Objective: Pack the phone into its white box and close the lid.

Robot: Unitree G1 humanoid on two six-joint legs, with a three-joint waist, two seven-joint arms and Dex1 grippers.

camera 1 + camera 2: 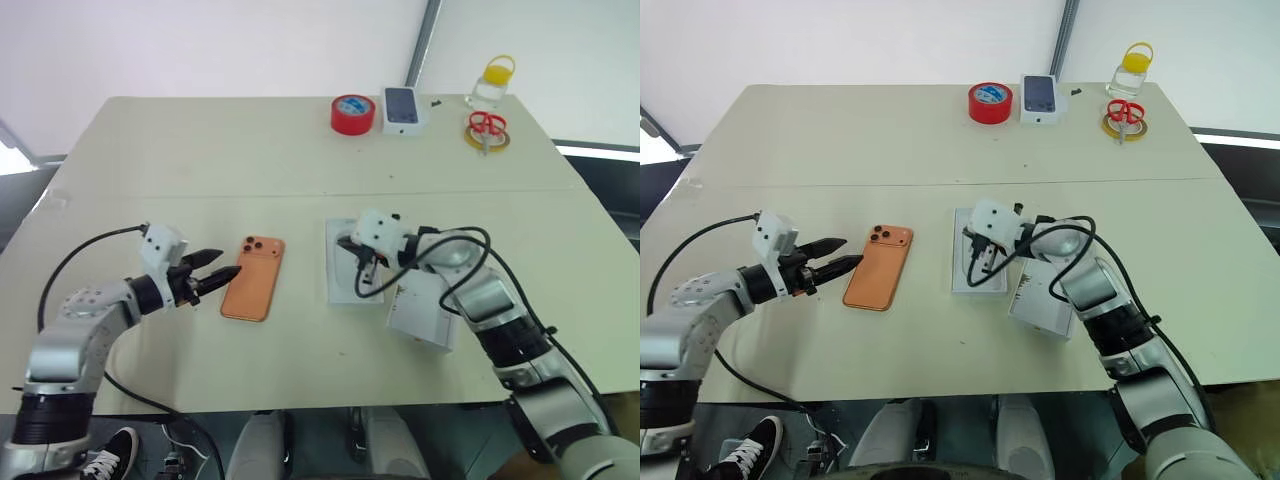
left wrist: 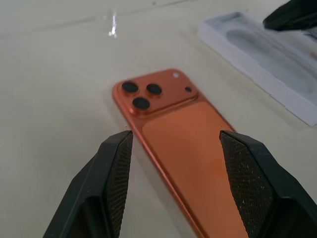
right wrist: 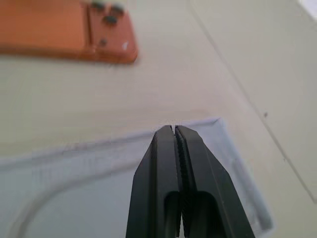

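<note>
Our left gripper [image 1: 222,270], jaws apart and empty, faces the phone [image 1: 254,278] at three o'clock: stiff, slick; we'd pinch its long edges.

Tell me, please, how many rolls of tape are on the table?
2: a red roll at the far edge, left of the small picture box, and a yellow roll near the far right corner, under red scissors. More could be hidden.

Phone [image 1: 253,279] left of white box [image 1: 342,262] — lid [image 1: 424,312] right.
</note>
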